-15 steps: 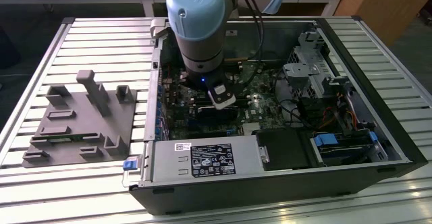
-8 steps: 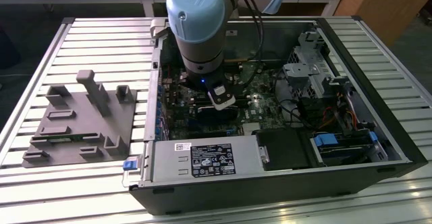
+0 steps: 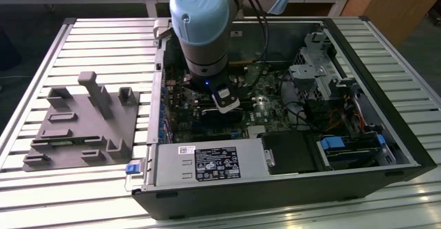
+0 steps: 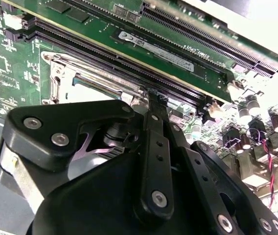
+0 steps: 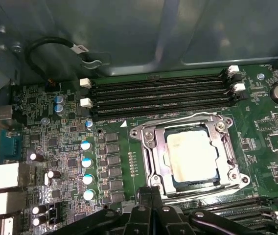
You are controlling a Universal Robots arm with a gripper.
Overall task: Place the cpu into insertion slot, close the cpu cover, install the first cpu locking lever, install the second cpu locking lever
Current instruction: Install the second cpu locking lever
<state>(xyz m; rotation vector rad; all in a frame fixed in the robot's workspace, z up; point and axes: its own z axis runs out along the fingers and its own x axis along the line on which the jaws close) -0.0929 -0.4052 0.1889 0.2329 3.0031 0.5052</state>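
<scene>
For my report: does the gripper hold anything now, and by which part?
Nothing. The gripper is shut with nothing between its tips, beside the cpu cover; the cpu sits in the socket.

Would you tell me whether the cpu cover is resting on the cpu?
Touching: in the first wrist view the cpu cover lies closed around the cpu.

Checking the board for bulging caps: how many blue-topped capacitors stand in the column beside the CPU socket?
4, in one line in the first wrist view. The gripper may hide others.
</scene>
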